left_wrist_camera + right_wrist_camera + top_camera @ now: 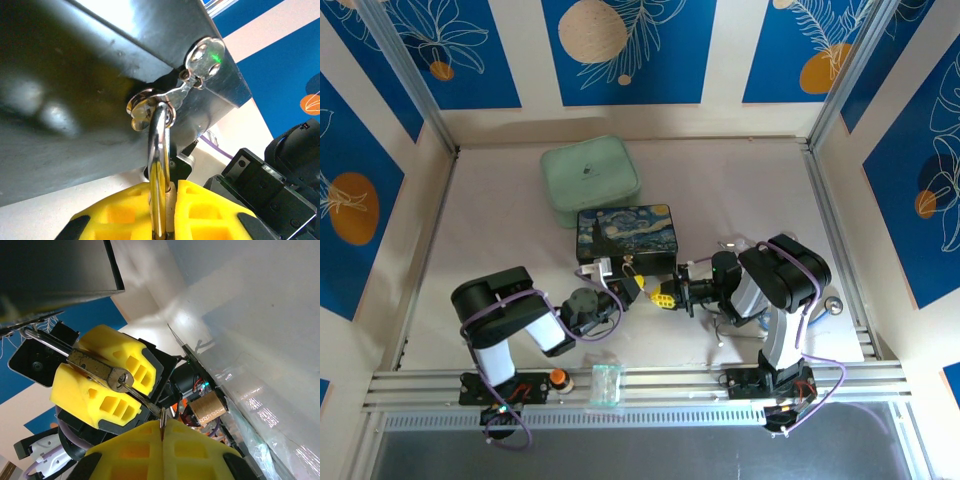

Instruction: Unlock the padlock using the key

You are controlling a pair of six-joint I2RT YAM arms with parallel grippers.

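At near side of dark painted starry metal box (625,232): left gripper (167,215) clamped on tiny brass padlock (97,369), keyhole toward right gripper (162,437), pinched shut on thin pale metal key (142,399); blade in line, tip at keyhole.

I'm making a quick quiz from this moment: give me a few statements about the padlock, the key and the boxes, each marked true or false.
1. The left gripper is shut on the padlock. True.
2. The padlock lies loose on the table. False: its shackle is threaded through the latch of the painted box.
3. The right gripper pinches the key, whose tip is at the padlock's keyhole. True.
4. The mint green case is stacked on the painted box. False: it sits on the table just behind the box.
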